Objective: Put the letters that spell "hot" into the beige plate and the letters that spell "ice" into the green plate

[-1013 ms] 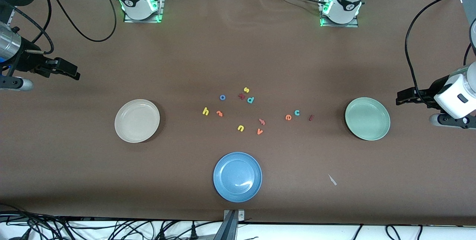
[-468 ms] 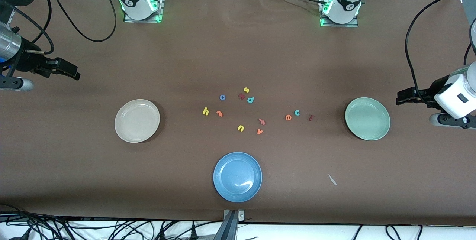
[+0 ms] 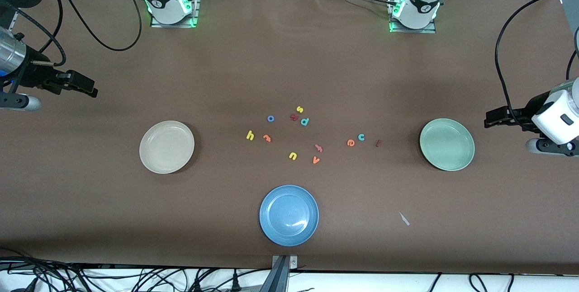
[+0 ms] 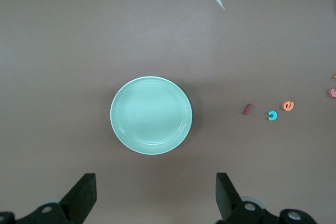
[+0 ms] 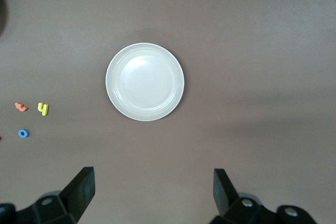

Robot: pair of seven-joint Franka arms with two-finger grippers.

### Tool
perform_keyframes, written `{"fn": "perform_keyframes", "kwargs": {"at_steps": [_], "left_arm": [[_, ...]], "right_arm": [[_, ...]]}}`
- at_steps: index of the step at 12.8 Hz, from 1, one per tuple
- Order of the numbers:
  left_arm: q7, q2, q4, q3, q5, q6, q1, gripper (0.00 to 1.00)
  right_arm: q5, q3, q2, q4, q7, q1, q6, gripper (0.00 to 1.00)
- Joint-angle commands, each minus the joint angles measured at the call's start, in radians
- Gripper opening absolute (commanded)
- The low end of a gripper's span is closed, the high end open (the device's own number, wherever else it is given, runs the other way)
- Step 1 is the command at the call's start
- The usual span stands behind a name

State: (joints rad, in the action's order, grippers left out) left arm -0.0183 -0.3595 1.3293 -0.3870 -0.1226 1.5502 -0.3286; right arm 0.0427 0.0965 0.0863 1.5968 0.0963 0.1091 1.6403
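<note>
The beige plate lies empty toward the right arm's end of the table, the green plate empty toward the left arm's end. Between them lie the yellow "h", orange "t" and blue "o", and closer to the green plate the orange "e", teal "c" and dark red "i". My right gripper hangs open over the table's end past the beige plate. My left gripper hangs open just outside the green plate.
A blue plate sits nearest the front camera at mid-table. Spare letters lie among the others: yellow "s", teal letter, dark red angular letter, yellow "u", orange "v". A white scrap lies beside the blue plate.
My left gripper has drifted slightly away from the green plate. The right arm, letters and plates have not moved.
</note>
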Motion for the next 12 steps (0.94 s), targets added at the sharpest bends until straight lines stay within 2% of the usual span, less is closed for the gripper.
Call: {"fn": "perform_keyframes", "kwargs": {"at_steps": [1, 12], "left_arm": [[-0.014, 0.039, 0.034, 0.000, 0.004, -0.001, -0.007, 1.00], [-0.015, 0.048, 0.034, 0.000, 0.027, -0.036, -0.009, 1.00]], "right_arm": [[0.006, 0.008, -0.003, 0.003, -0.023, 0.006, -0.005, 1.00], [0.006, 0.008, -0.003, 0.005, -0.029, 0.006, -0.016, 1.00]]}}
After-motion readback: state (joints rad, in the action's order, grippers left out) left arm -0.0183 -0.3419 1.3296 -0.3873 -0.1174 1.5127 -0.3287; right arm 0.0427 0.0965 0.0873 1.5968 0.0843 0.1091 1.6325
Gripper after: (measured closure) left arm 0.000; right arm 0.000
